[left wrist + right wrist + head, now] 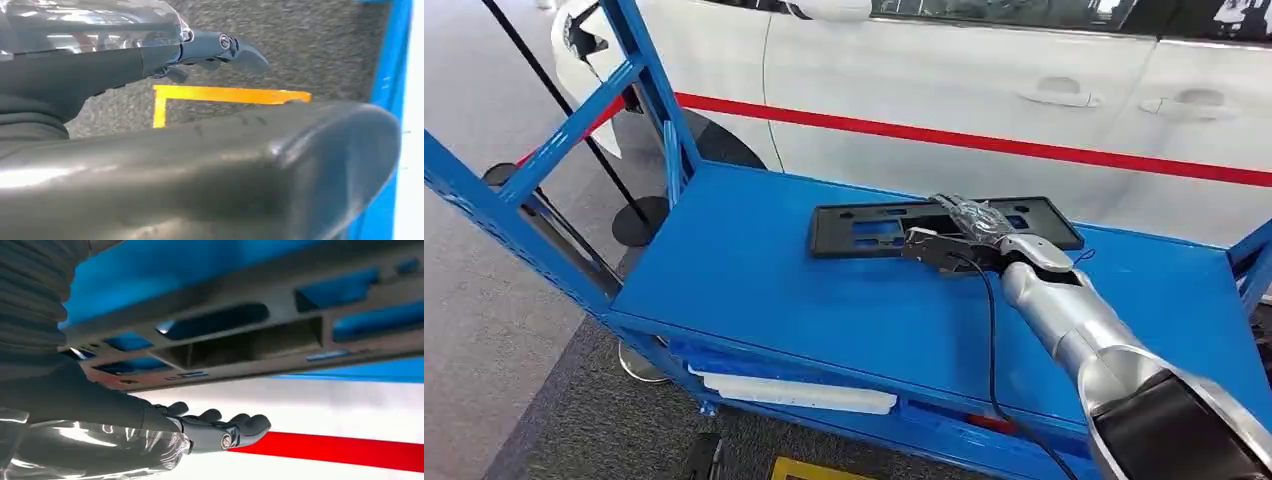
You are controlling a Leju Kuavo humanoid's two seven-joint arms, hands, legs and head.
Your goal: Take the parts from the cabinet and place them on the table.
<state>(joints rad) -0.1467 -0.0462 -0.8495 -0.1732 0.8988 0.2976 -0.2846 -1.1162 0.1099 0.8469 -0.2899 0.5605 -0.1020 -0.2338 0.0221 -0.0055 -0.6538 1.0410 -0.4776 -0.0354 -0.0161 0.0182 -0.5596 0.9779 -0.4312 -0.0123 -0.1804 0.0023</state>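
Observation:
A flat black plate-frame part [864, 228] with rectangular cut-outs lies on the blue table top [744, 290], toward its far edge. My right hand [964, 235] reaches over the part's near edge, thumb by the edge and fingers stretched across the top. In the right wrist view the part [240, 340] looms close, and the fingers [220, 430] stay straight with a gap between them and the part. My left hand [210, 50] hangs over grey carpet with its fingers extended and nothing in it.
A white car [944, 90] with a red stripe stands just behind the table. Blue frame uprights [574, 130] rise at the left, and a black pole [554, 95] leans beyond them. A lower shelf holds a white strip [794, 392]. Yellow floor marking [225, 95] lies below.

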